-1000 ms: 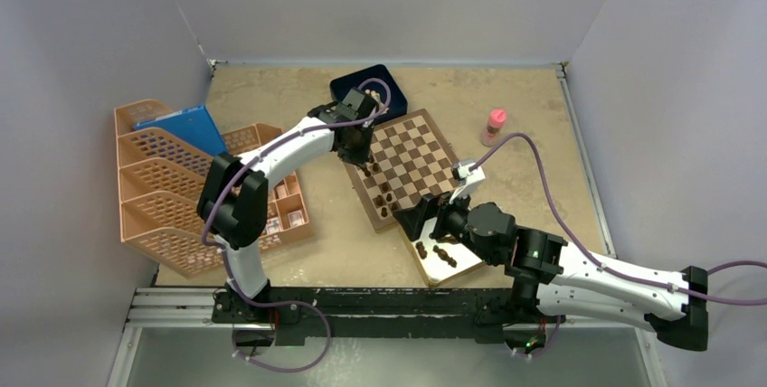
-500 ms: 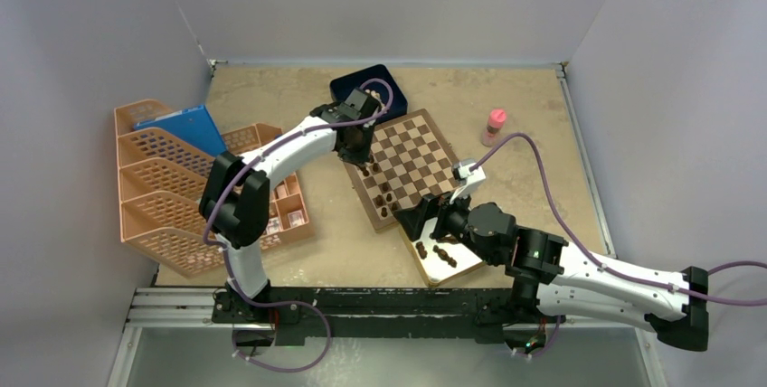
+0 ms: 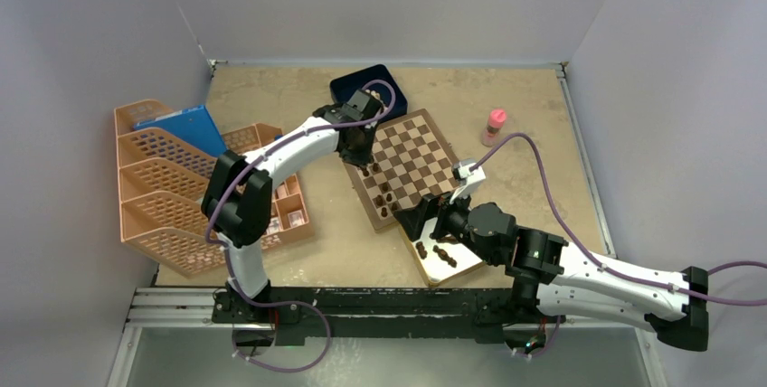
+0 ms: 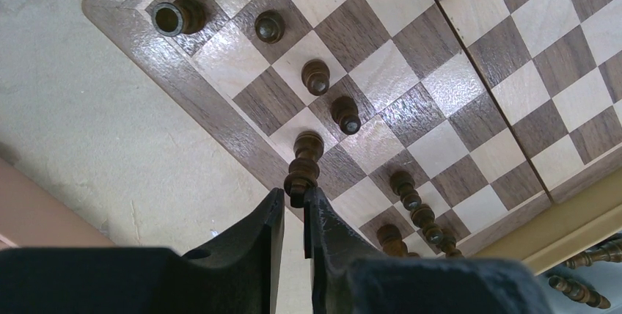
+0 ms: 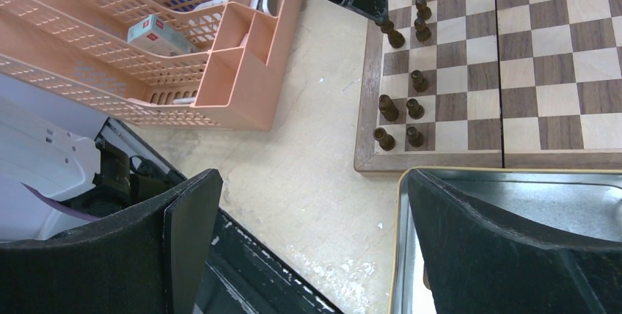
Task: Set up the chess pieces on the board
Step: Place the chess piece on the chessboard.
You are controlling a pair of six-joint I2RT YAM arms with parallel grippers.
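The board [image 3: 411,156] lies tilted at the table's middle. Several dark chess pieces [image 3: 383,195] stand along its near left edge; they also show in the left wrist view [image 4: 315,75] and the right wrist view [image 5: 414,79]. My left gripper [image 3: 364,163] hangs over that edge. Its jaws [image 4: 294,195] are starting to open around the top of a dark chess piece [image 4: 304,163] that stands on an edge square. My right gripper [image 3: 421,220] is wide open and empty [image 5: 312,182], well above the left rim of the silver tin [image 3: 461,268]. More dark pieces [image 3: 439,251] lie in the tin.
A dark blue box [image 3: 384,84] sits behind the board. Orange desk trays [image 3: 172,188] with a blue folder [image 3: 185,129] stand at the left. A small pink bottle [image 3: 494,126] stands right of the board. The tin's rim [image 5: 400,241] touches the board's near edge.
My left gripper has stayed over the board's left edge. The right arm has not moved.
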